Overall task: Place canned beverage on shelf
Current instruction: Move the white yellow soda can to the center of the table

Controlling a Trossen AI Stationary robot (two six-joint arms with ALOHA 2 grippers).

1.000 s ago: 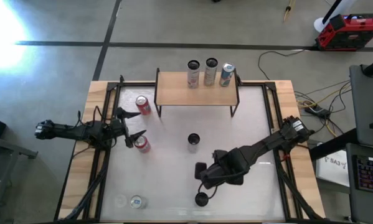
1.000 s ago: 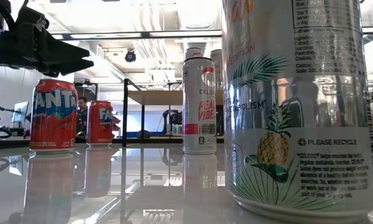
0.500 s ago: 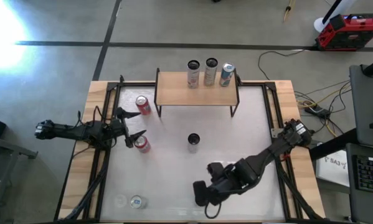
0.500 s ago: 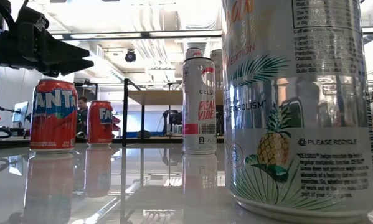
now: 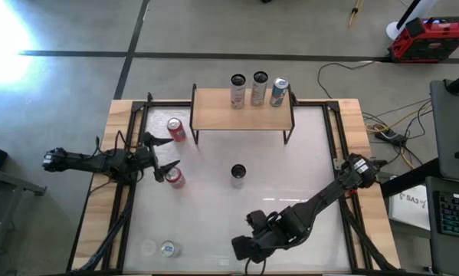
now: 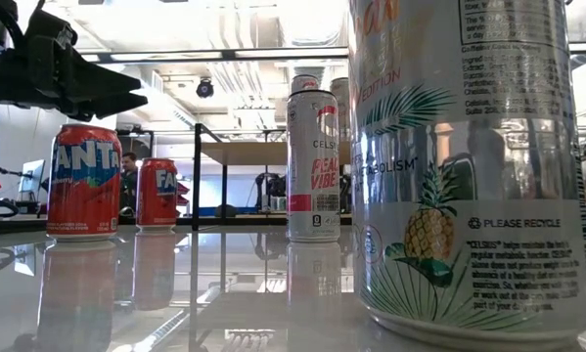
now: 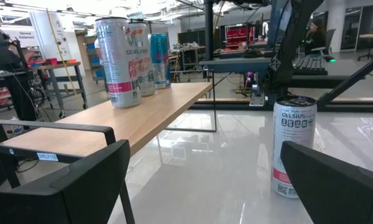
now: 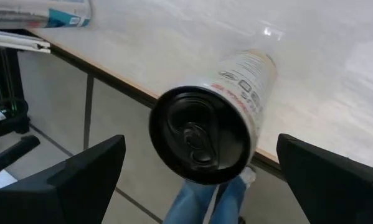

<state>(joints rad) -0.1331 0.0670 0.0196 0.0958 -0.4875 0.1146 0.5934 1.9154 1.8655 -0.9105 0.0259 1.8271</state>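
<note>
On the glossy white tabletop (image 5: 206,218) the shelf (image 5: 243,118) sits at the far edge with three cans on it, and the right end effector (image 5: 245,249) hangs wide open over the near-edge can (image 8: 214,118), so I'd center it before squeezing, while the left end effector (image 5: 162,158) waits open.

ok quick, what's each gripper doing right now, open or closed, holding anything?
Left gripper: open, holding nothing, beside a red can.
Right gripper: open, above the tall can at the table's near edge, not gripping.
</note>
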